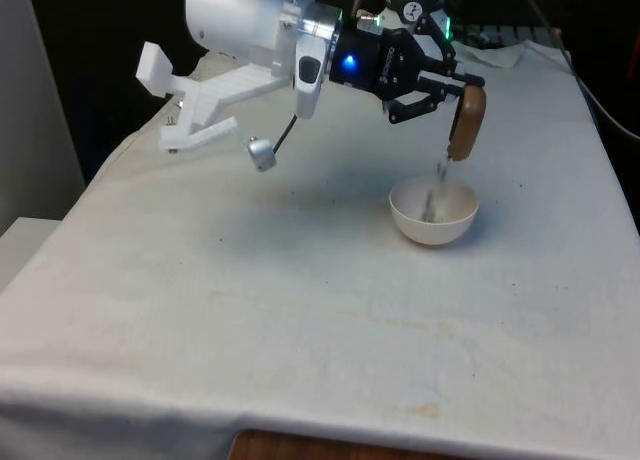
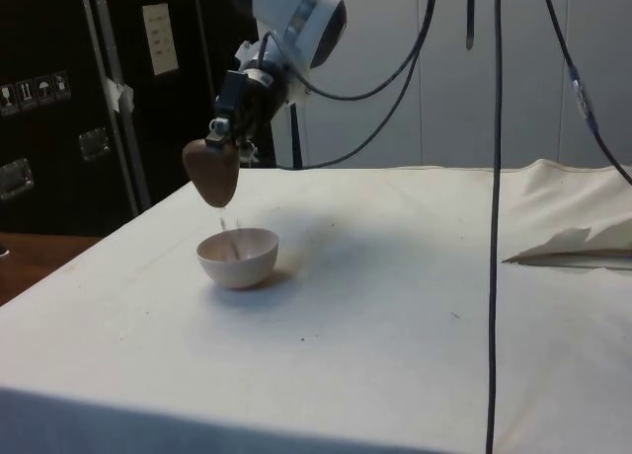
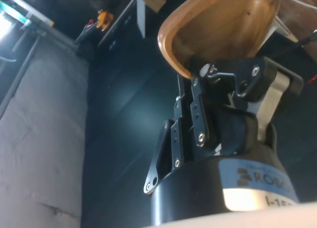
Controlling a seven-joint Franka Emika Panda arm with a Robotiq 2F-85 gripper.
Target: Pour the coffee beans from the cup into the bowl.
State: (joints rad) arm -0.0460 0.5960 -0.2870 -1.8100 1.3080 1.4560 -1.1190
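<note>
Side view: white tablecloth (image 2: 395, 306), dark cabinets (image 2: 59, 99), white bowl (image 2: 238, 258).

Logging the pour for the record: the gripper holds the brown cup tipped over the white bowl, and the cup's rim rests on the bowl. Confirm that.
Not quite. The gripper does hold the brown cup tipped over the white bowl, with beans falling, but the cup hangs clear above the bowl, rim not touching. The side view shows the gap.

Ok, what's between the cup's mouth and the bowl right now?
A thin stream of beans falls from the tipped cup into the bowl, seen in front and side views.
</note>
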